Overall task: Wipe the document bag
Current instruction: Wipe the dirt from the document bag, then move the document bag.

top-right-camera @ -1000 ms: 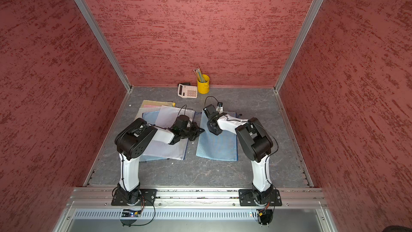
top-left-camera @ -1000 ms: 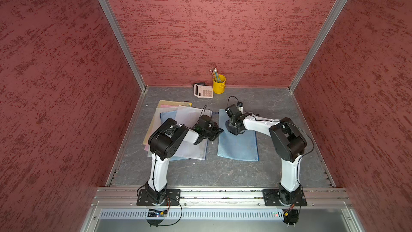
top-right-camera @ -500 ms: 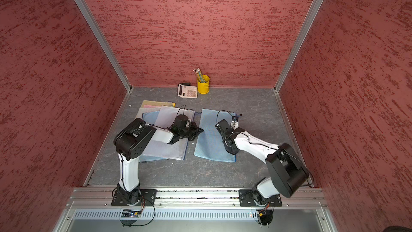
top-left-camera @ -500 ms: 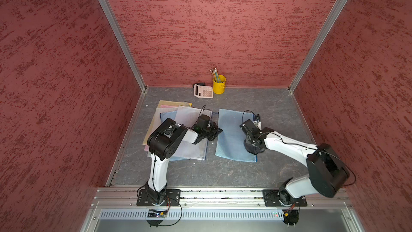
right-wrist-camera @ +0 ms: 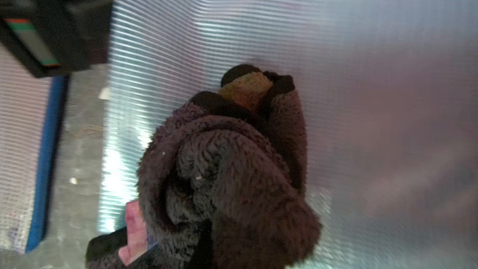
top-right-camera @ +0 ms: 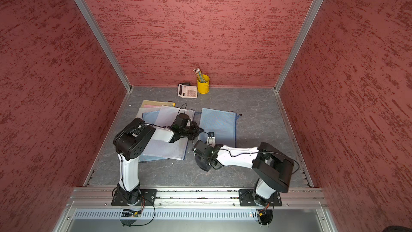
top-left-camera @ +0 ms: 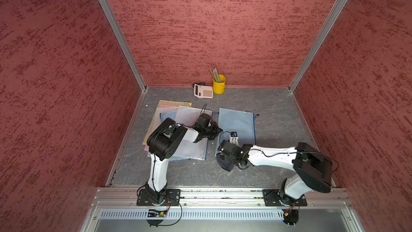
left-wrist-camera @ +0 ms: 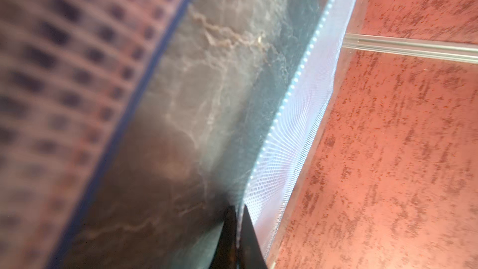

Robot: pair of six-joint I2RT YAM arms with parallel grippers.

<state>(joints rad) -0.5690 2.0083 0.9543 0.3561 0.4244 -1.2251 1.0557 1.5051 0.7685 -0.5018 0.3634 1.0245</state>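
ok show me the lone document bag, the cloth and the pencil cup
lone document bag (top-left-camera: 238, 119): in a top view, upper face
cloth (right-wrist-camera: 232, 177): right wrist view, fuzzy middle
pencil cup (top-left-camera: 219, 87): in a top view, yellow side

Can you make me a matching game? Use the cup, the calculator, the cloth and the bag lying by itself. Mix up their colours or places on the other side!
1 cup
2 calculator
3 cloth
4 bag

A in the right gripper
B blue, apart from the pile
C yellow
D lying next to the cup

Pairs: 1-C, 2-D, 3-A, 4-B
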